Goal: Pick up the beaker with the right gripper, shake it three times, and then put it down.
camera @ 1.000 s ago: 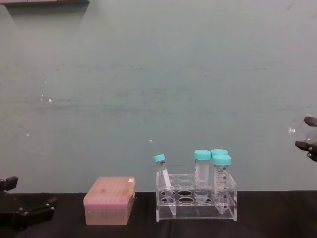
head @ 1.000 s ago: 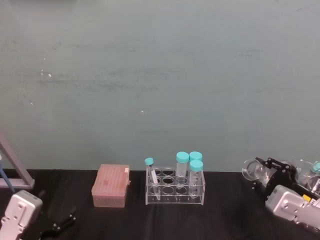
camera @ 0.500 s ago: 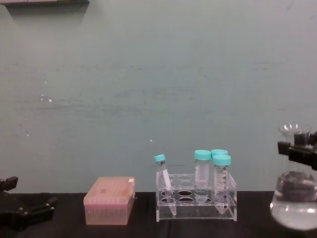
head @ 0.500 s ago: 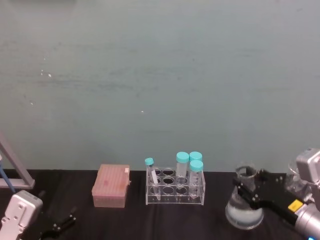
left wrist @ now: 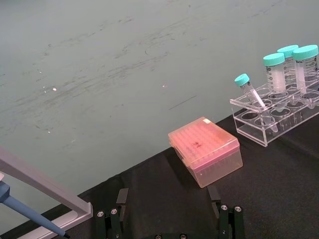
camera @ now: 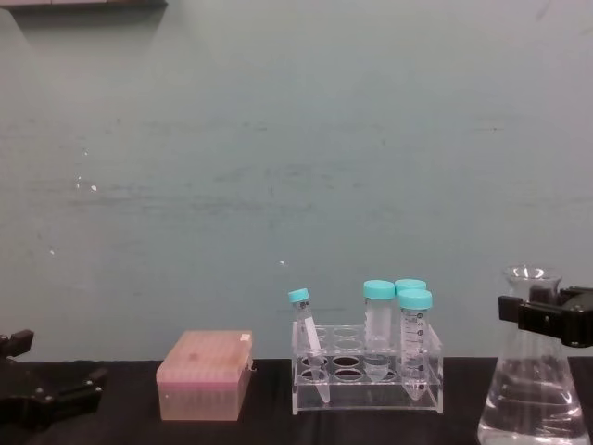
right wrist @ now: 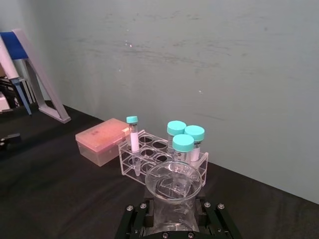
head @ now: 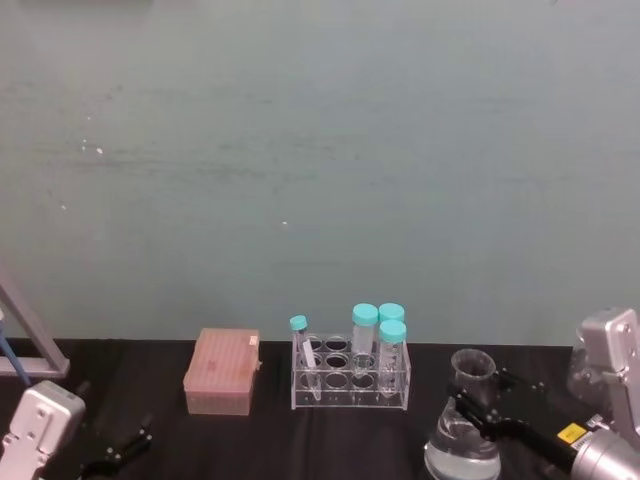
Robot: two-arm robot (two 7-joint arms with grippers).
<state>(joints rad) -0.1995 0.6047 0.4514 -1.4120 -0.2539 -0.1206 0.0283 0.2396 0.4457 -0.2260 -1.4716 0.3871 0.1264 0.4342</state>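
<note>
At the near right of the black worktop (head: 340, 440), the beaker (camera: 534, 399) stands upright with some clear liquid in it; whether its base touches the surface I cannot tell. The right hand (camera: 542, 313) is clamped around its neck, just under the flared rim. A tube rack (camera: 367, 375) sits to its left, and a pink box (camera: 204, 375) farther left. The left hand (left wrist: 167, 226) rests at the near left, fingers spread and empty.

Head camera high, downward; chest camera low, level; wrist cameras close; tube rack (head: 350, 390) in all four
</note>
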